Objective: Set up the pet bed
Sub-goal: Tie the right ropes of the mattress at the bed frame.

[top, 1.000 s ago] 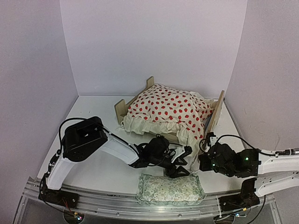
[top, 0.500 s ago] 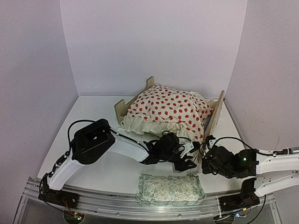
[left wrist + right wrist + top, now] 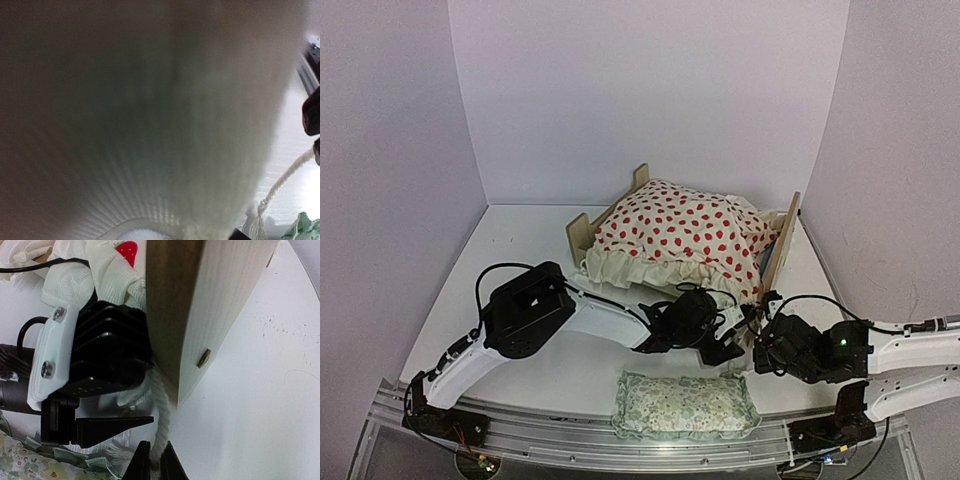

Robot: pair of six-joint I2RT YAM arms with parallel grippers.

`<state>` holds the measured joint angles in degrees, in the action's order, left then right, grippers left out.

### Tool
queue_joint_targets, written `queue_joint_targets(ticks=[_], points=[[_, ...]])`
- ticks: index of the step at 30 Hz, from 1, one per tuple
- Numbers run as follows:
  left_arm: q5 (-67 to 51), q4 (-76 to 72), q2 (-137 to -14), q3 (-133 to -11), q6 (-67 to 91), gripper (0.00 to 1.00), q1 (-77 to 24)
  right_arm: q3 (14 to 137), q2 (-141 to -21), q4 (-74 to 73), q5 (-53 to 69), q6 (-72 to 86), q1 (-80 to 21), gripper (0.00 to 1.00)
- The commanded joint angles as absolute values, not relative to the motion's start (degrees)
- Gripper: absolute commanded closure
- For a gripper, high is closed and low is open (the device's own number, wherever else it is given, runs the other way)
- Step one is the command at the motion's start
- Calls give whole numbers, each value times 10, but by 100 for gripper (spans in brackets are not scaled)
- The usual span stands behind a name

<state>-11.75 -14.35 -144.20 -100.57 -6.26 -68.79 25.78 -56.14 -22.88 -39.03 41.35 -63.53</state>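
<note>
Lilac walls, white tabletop. Light-wood pet bed under red-dotted cushion. By its headboard, right tool pinches white cord. I cannot tell how far the left tool is open.

Pet bed matt wood w/ cloth cushion, twisted-fibre cord.

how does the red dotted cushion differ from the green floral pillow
Pattern: the red dotted cushion is cream with red spots; the green floral pillow is pale green with small flowers.
Size: the cushion is much bigger than the pillow.
Place: the cushion lies heaped on the pet bed, spilling over its near side; the pillow lies flat on the table near the front edge.
Both have frilled edges.
</note>
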Motion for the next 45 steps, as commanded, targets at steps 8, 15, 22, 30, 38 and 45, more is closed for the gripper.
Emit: queue_joint_targets(ticks=[8, 15, 22, 30, 38, 45], points=[[-60, -68, -1409, -964, -55, 50, -708, 267, -564, -232, -398, 412, -637, 90], [-85, -53, -1410, -953, -60, 63, -708, 281, -577, -232, -395, 416, -636, 89], [-81, -60, -1372, -908, -49, 42, -708, 297, -587, -228, -390, 415, -637, 89], [-88, -34, -1356, -895, -53, 44, -711, 306, -597, -223, -389, 411, -636, 90], [-69, -9, -1368, -925, -58, 95, -717, 306, -596, -221, -387, 409, -636, 89], [-99, -14, -1360, -933, -65, 100, -717, 319, -621, -204, -381, 401, -636, 89]])
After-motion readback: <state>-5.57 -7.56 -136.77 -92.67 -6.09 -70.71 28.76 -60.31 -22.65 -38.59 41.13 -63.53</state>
